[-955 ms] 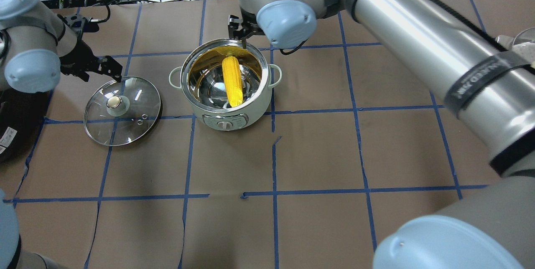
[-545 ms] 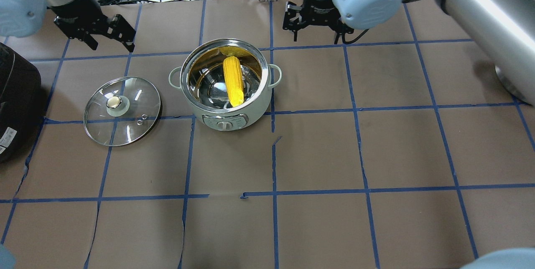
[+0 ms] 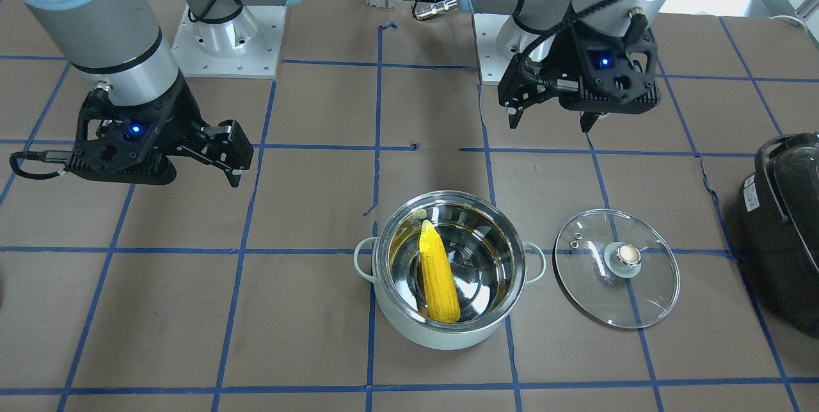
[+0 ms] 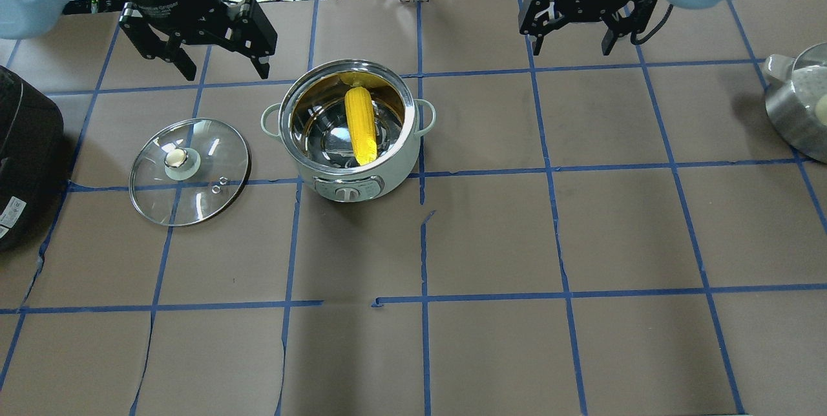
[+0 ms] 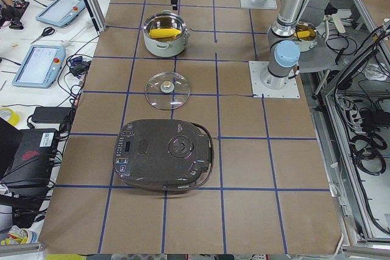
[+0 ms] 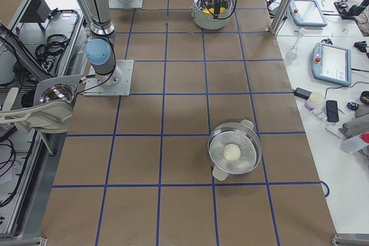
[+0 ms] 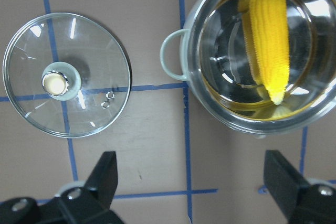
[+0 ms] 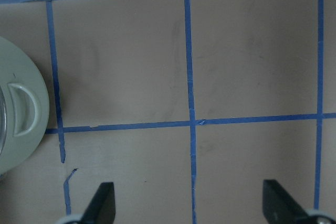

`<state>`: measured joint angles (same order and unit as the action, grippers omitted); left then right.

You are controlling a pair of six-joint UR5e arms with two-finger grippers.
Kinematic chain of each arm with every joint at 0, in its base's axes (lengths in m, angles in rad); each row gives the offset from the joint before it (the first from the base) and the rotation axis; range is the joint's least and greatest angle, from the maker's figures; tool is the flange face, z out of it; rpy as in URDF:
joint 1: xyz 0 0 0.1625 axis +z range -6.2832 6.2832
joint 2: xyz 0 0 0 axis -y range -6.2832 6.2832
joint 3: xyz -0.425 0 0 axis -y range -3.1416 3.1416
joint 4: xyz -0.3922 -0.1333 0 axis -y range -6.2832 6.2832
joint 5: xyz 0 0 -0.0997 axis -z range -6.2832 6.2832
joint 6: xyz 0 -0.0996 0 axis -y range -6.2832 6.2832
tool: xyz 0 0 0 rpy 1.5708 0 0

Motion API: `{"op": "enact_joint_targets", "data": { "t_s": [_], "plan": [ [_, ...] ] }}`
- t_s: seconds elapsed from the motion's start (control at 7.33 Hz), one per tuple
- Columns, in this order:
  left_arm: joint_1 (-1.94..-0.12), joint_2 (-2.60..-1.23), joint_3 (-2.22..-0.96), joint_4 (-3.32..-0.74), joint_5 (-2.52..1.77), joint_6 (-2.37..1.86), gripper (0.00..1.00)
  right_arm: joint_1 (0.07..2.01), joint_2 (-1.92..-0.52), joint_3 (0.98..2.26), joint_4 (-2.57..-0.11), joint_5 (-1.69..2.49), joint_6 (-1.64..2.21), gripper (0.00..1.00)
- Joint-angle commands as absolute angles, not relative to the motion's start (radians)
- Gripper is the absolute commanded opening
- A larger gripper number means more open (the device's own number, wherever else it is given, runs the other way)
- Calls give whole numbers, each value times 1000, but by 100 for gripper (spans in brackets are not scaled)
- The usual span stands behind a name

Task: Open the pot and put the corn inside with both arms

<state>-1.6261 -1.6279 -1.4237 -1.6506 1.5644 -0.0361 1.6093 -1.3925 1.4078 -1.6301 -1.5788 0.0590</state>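
Both left gripper [image 4: 227, 72] and right gripper [image 4: 575, 38] are held wide, empty; that breakable lid [image 4: 213, 170] is best grabbed by the knob [image 4: 176, 158].

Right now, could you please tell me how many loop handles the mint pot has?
2. One handle sits on the side of the pot facing the glass lid; the other handle is on the opposite side. None appears hidden.
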Motion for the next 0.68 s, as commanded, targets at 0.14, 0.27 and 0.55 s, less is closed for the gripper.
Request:
{"op": "enact_joint_targets", "data": {
  "t_s": [0.14,0.27,0.55],
  "plan": [
    [-1643,-1548,-1521,-1660,1565,-54,100,1553,-1468,1434,-1525,-1582,-107,100],
    [-1643,-1536,-1528,-1658,1568,-52,100,1545,-1485,1434,-1511,-1578,-110,100],
    [-1641,-1531,-1531,-1655,1571,-51,100,1548,-1489,1434,-1509,-1578,-100,100]
  ]
}}
